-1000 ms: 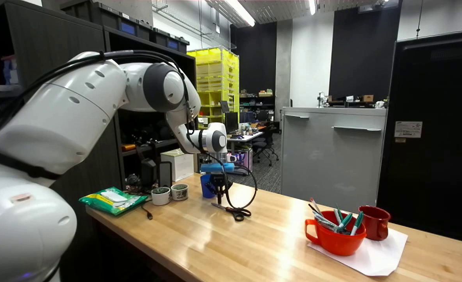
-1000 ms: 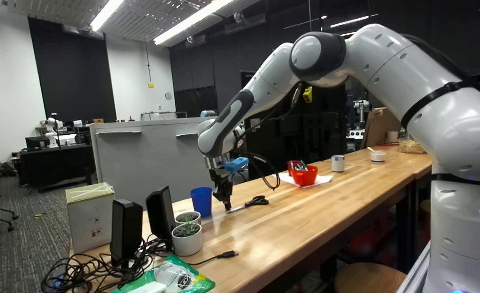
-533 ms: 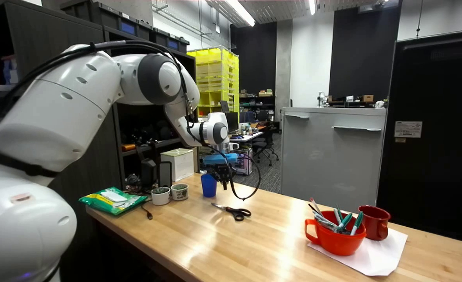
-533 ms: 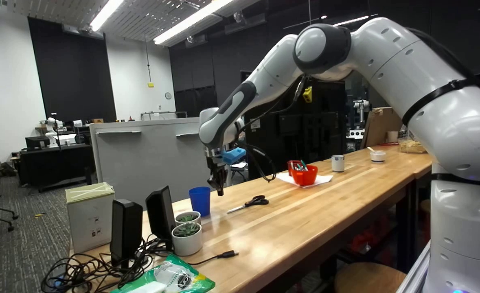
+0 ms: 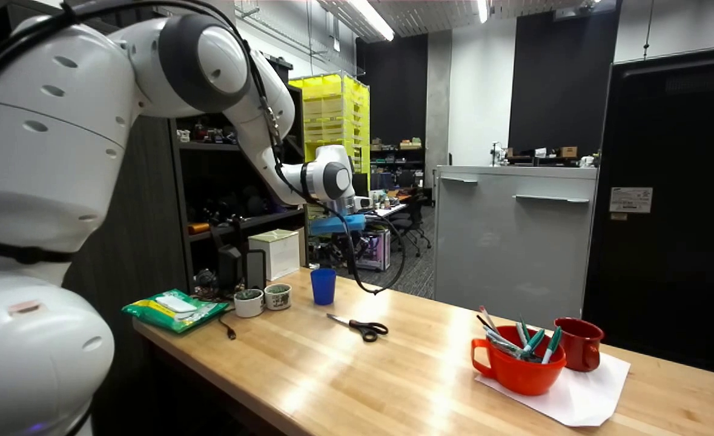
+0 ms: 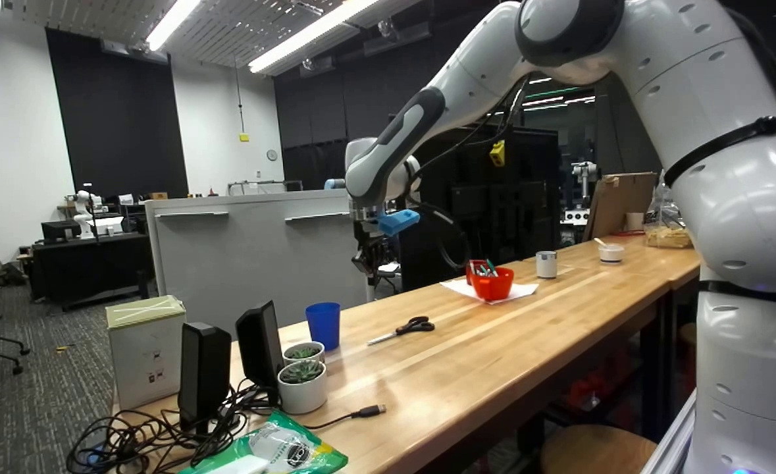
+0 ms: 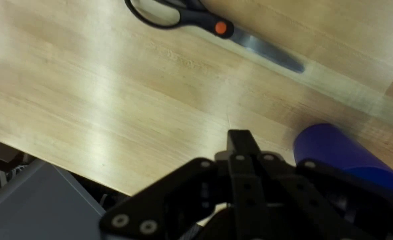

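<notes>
My gripper [image 6: 364,263] hangs well above the table, its fingers pressed together with nothing between them. In the wrist view the shut gripper [image 7: 241,140] points down at bare wood. Black-handled scissors [image 7: 203,20] with an orange pivot lie flat on the table below, also visible in an exterior view [image 5: 366,329]. An upright blue cup [image 7: 333,150] stands close to the gripper's right side in the wrist view, not touched. Both exterior views show this cup [image 6: 324,327] near the table's far edge. The fingertips are hard to make out against the dark background in an exterior view.
Two small succulent pots [image 6: 303,392], black speakers [image 6: 203,375] with tangled cables, a white box [image 6: 145,355] and a green packet [image 5: 175,312] crowd one end. A red cup of markers [image 5: 523,369] and a dark red mug [image 5: 581,345] stand on white paper [image 5: 587,402].
The gripper has risen from the tabletop by the scissors' blade tip, and the arm has lifted and drawn back. The blue cup shifted very slightly early on; the scissors lie as before.
</notes>
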Robot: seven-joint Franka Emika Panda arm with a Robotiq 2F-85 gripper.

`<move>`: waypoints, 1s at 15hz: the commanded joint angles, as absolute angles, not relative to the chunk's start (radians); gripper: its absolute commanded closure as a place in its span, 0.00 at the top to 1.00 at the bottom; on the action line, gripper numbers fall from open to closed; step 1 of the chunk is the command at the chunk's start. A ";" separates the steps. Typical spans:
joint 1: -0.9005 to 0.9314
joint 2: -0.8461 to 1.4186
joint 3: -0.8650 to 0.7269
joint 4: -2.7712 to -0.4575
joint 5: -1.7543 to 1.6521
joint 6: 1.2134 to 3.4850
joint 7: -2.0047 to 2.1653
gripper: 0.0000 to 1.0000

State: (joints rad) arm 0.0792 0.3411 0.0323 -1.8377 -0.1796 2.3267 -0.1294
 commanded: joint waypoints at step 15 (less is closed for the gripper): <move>-0.050 -0.277 -0.080 -2.519 -0.029 2.387 -0.081 0.50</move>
